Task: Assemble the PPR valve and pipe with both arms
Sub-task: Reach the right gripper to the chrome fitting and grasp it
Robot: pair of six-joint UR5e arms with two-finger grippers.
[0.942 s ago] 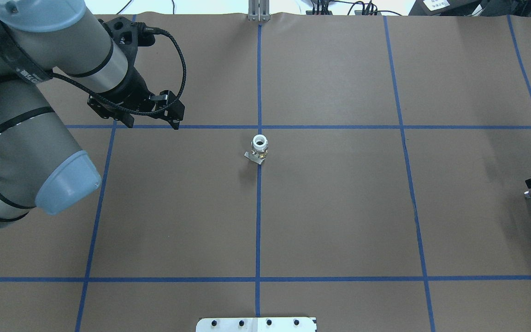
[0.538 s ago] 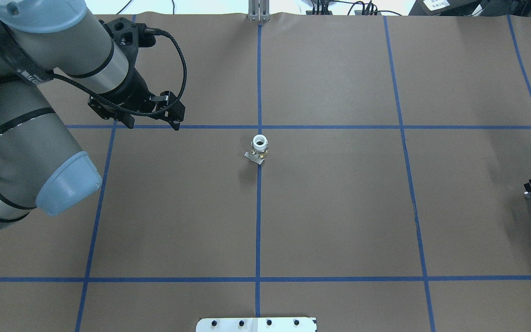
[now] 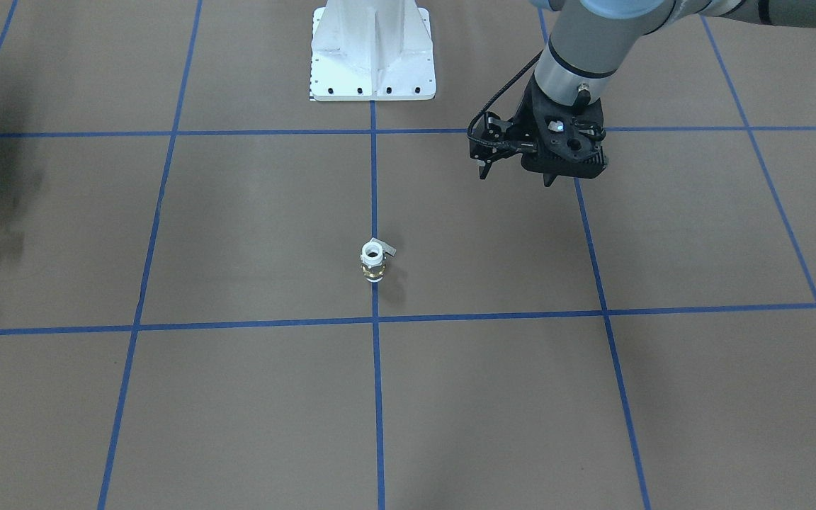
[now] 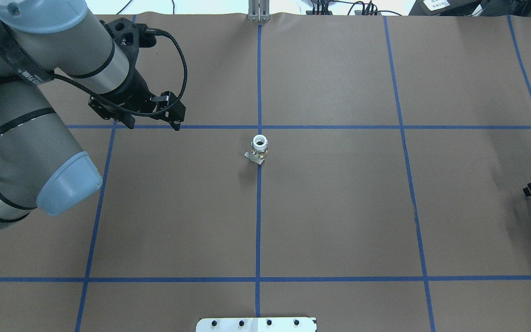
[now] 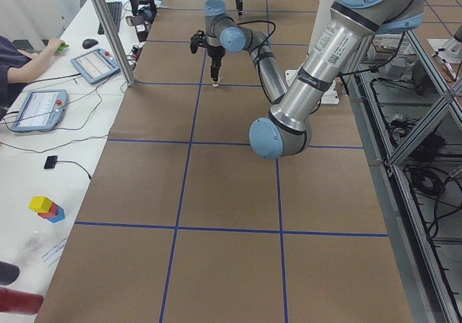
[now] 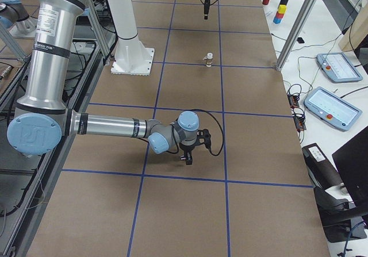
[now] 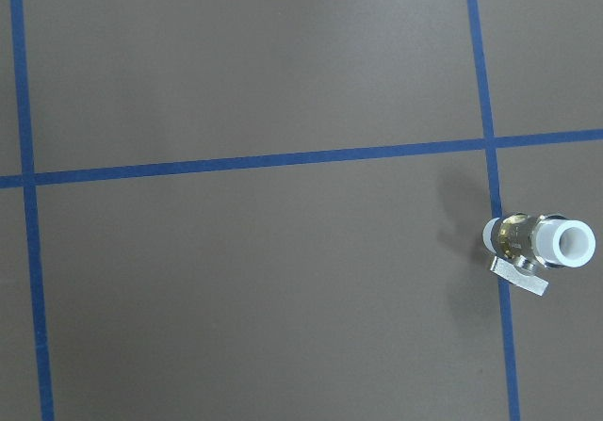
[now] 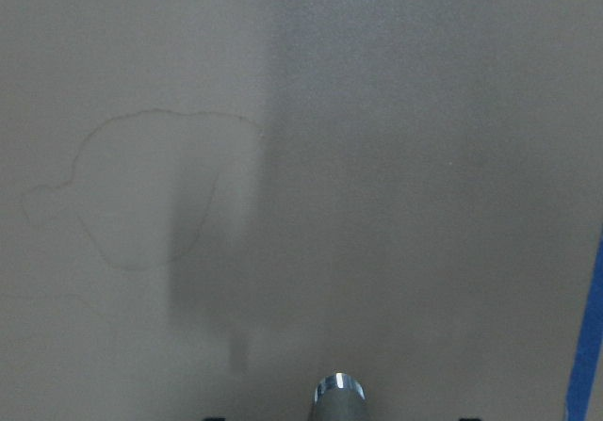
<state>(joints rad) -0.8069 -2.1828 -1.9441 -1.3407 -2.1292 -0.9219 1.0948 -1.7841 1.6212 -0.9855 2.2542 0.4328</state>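
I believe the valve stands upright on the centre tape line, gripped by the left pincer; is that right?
Not quite. The valve does stand upright on the centre tape line, but nothing grips it. The left pincer is open and well apart from it, as the overhead view shows.

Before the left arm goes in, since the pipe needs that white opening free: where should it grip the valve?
Probably the brass middle band of the PPR valve, left gripper descending from above, jaws straddling it clear of the grey lever. It stands upright, opening up, lever jutting out one side, so a mid-body pinch leaves the rim uncovered.
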